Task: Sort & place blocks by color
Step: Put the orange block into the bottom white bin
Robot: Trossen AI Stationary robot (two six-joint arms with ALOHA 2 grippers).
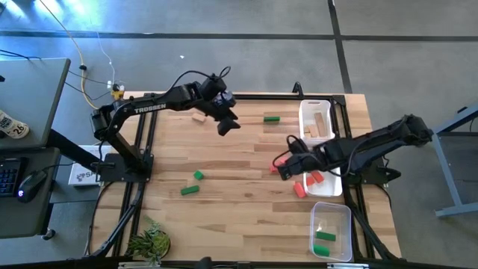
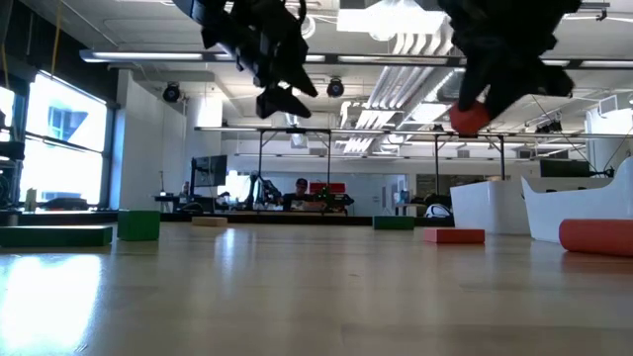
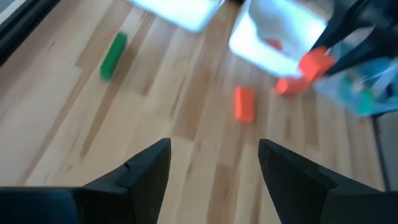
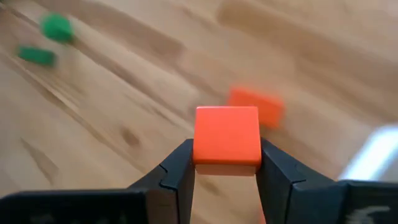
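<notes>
My right gripper (image 4: 227, 163) is shut on a red cube (image 4: 227, 134) and hangs above the table (image 1: 224, 217), left of the white tray (image 1: 330, 184); the low view shows the cube (image 2: 470, 119) in the air. A red block (image 4: 256, 106) lies on the wood just beyond it. My left gripper (image 3: 214, 158) is open and empty, high over the far middle of the table (image 1: 226, 123). Green blocks (image 1: 198, 175) (image 1: 190, 190) (image 1: 271, 118), a tan block (image 1: 199, 116) and red blocks (image 1: 299, 188) (image 1: 315, 177) lie flat. My right gripper pinches the red cube by two opposite side faces (image 4: 198, 146), one finger on each. The fingers reach in from the table's right side, slanting down. The cube is lifted clear of the table and sits level between the fingertips (image 4: 180, 171).
A white tray (image 1: 317, 119) at the far right holds tan blocks. A clear tray (image 1: 331, 232) at the near right holds green blocks. A small plant (image 1: 149, 240) stands at the near left corner. Bare wood lies across the table's near middle.
</notes>
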